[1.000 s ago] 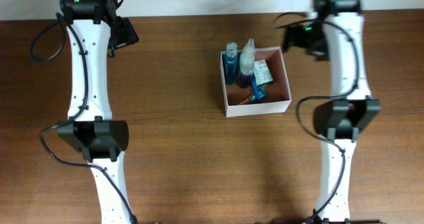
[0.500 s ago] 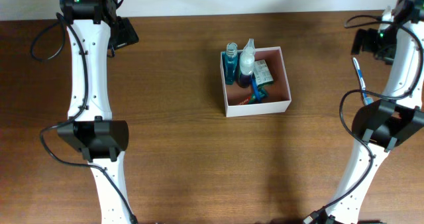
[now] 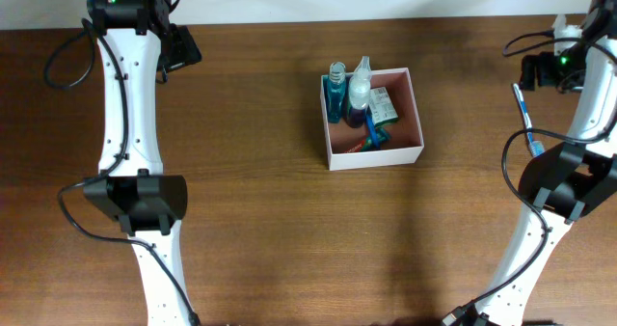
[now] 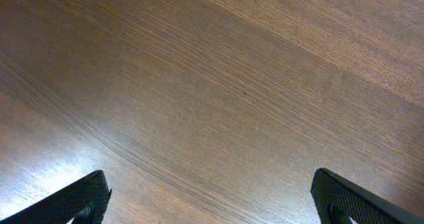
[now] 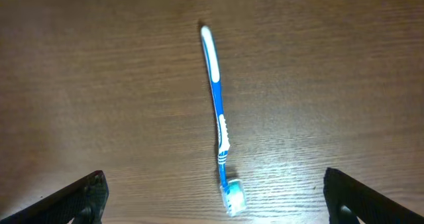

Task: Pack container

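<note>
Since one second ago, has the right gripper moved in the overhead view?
Yes. The right gripper moved right, away from the square white-walled container, and is now above the blue plastic toothbrush.

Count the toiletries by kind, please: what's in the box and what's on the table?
Bottles: 2, blue bottle and clear bottle
Packet: 1
Toothbrush on the table: 1
Unclear blue item in the box: 1
Total: at least 5
</note>
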Robot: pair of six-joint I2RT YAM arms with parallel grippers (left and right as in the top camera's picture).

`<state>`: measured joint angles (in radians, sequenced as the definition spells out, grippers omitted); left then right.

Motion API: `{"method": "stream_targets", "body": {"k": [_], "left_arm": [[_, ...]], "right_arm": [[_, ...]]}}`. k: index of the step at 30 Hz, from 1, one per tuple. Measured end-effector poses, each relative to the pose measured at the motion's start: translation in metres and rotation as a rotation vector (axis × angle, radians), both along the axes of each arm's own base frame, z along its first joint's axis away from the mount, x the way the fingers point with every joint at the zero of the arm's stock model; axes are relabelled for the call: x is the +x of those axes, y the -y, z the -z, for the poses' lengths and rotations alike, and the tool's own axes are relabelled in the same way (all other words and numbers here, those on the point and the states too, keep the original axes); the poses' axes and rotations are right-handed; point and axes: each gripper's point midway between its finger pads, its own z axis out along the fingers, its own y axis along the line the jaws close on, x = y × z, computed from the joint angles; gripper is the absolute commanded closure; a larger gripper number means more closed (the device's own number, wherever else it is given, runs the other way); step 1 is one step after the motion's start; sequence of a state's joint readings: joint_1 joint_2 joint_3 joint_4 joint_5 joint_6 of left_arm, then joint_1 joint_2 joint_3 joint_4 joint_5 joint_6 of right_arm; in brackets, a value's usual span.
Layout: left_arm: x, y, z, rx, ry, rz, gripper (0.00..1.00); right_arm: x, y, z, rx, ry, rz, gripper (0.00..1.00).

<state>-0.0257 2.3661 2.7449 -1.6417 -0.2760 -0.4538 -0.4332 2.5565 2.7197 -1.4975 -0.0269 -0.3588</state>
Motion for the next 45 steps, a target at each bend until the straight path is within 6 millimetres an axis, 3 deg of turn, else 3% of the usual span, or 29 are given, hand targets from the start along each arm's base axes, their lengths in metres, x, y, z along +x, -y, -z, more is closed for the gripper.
{"method": "stream_targets", "body": {"k": [9, 18, 45], "left_arm": [[0.0, 0.0, 0.0, 0.0, 0.0, 0.0, 0.01], [0.002, 0.0, -0.001, 0.0, 0.008, 0.0, 0.01], [0.002, 0.0, -0.001, 0.0, 0.008, 0.0, 0.01]], "right_arm": [[0.003, 0.001, 0.045, 0.006, -0.05, -0.076, 0.01], [0.002, 0.0, 0.077, 0.018, -0.075, -0.117, 0.01], [-0.008, -0.006, 0.117, 0.045, -0.123, -0.139, 0.02]]}}
